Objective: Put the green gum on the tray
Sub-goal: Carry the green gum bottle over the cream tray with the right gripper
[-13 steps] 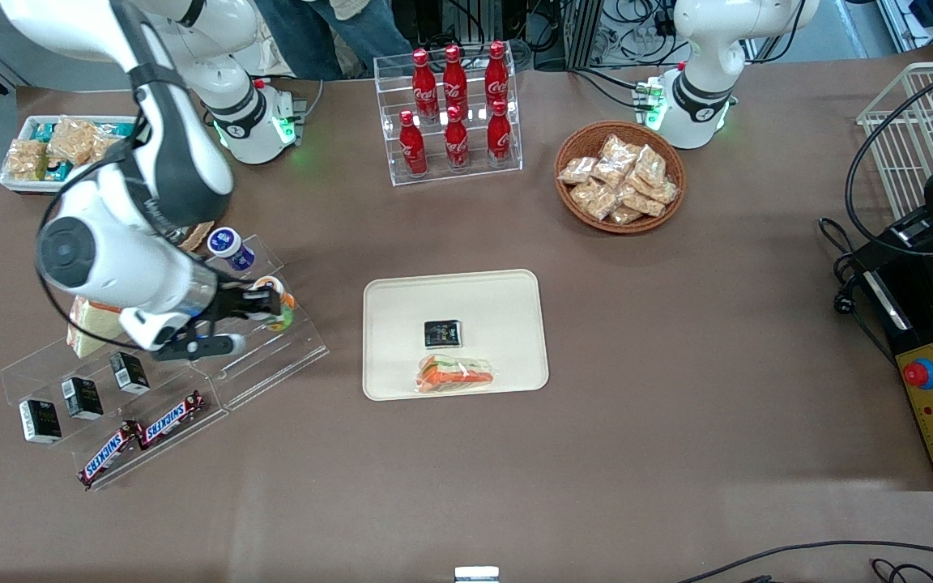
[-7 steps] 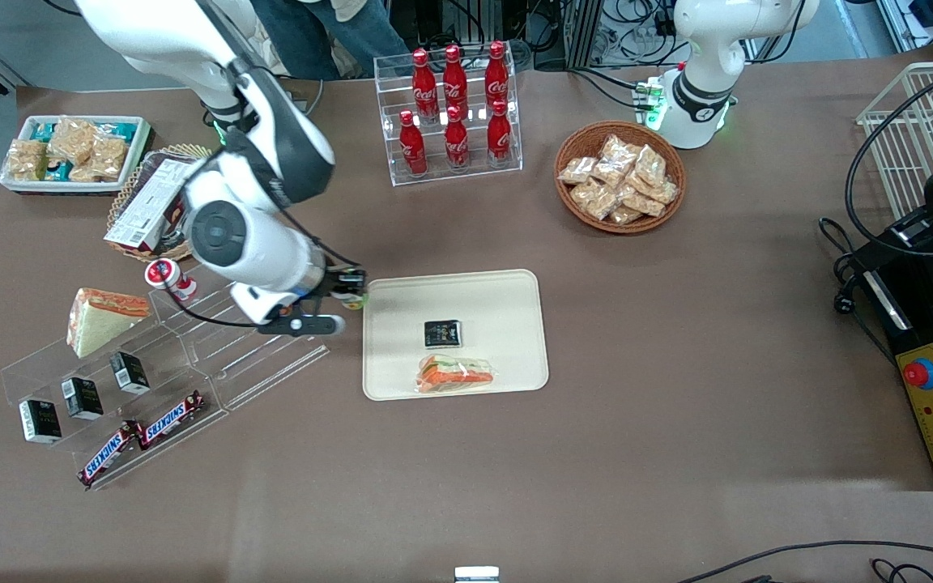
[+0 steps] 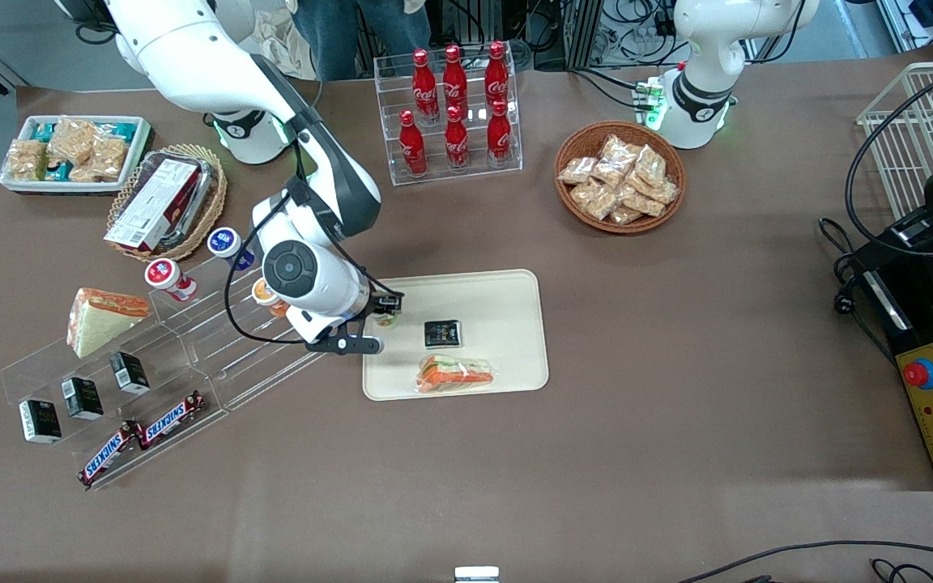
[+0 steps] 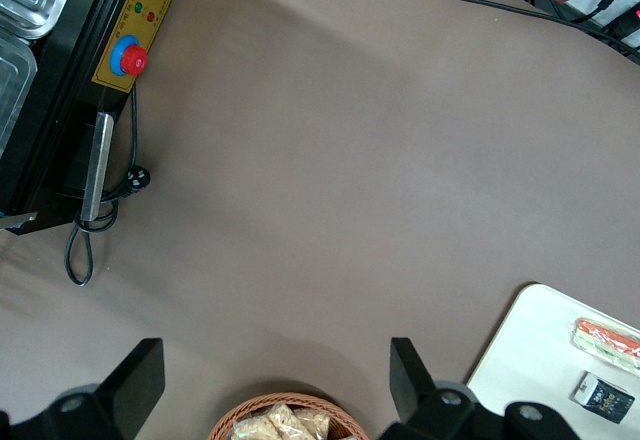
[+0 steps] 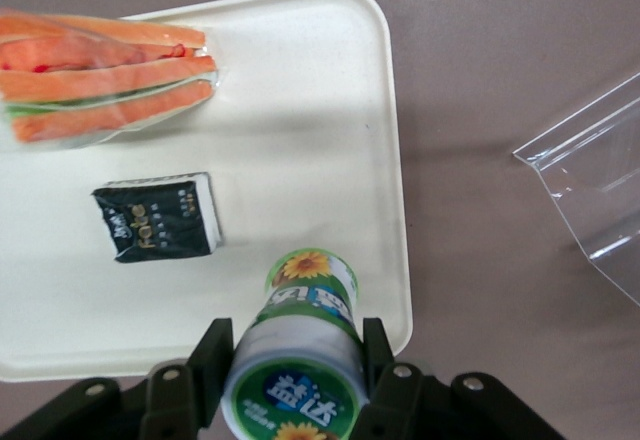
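**A:** So where was the gum at that point?

**B:** The green gum [image 5: 300, 360], the small round plastic bottle with the white lid, green logo and green-yellow body, was pinched between the two black fingers [image 5: 215, 360] of the right arm's gripper [image 3: 385, 312]. The claw was closed on it, one finger on each side just under the lid. In the front view you could barely see a bit of green at the tip.

**A:** And relative to the tray?

**B:** It was over the large flat cream-coloured rectangular tray [image 3: 507, 291] with the rounded corners and low rim, by the edge at the working arm's end. I couldn't tell whether the bottle touched the tray surface.

**A:** Anything already on the tray?

**B:** Yeah. Nearest the front camera, a clear-wrapped sandwich with orange and green filling [image 3: 455, 374] lay by the tray's near rim. A little farther in, a small black packet with white lettering [image 3: 442, 333] lay flat, just beside the sandwich and apart from the gum.

**A:** What else was around?

**B:** Toward the working arm's end from the tray, a clear stepped acrylic display rack [image 3: 264, 364] stood beside it, with an orange-bodied bottle [image 3: 266, 294], a red-bodied bottle [image 3: 167, 277] and a blue-bodied bottle [image 3: 227, 245] on it. Farther from the camera than the tray was a clear rack of red cola bottles [image 3: 454, 113].
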You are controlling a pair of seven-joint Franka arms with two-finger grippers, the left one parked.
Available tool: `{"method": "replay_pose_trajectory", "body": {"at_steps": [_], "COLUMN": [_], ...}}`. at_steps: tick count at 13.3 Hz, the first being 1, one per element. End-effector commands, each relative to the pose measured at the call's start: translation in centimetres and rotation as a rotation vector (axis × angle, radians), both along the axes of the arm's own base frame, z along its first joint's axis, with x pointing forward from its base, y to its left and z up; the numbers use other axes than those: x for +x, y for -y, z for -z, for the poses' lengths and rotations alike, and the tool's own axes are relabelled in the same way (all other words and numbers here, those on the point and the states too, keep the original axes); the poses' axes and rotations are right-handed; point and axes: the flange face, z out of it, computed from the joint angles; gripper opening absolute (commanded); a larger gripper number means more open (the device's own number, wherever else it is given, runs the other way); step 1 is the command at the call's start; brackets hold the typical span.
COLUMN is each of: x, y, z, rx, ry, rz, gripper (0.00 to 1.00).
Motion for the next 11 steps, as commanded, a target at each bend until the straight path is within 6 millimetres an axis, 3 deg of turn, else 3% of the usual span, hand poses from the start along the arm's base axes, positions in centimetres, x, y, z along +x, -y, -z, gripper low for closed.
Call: {"method": "replay_pose_trajectory", "body": {"at_steps": [1, 7, 11], "x": [1.0, 0.6, -0.3], "y": [-0.3, 0.3, -1.1], "z": [0.6, 4.0, 5.7], "rx": [0.014, -0.034, -0.042], "ry": [0.005, -0.032, -0.050], "rz": [0.018, 0.009, -0.007], "gripper": [0.54, 0.54, 0.54]}}
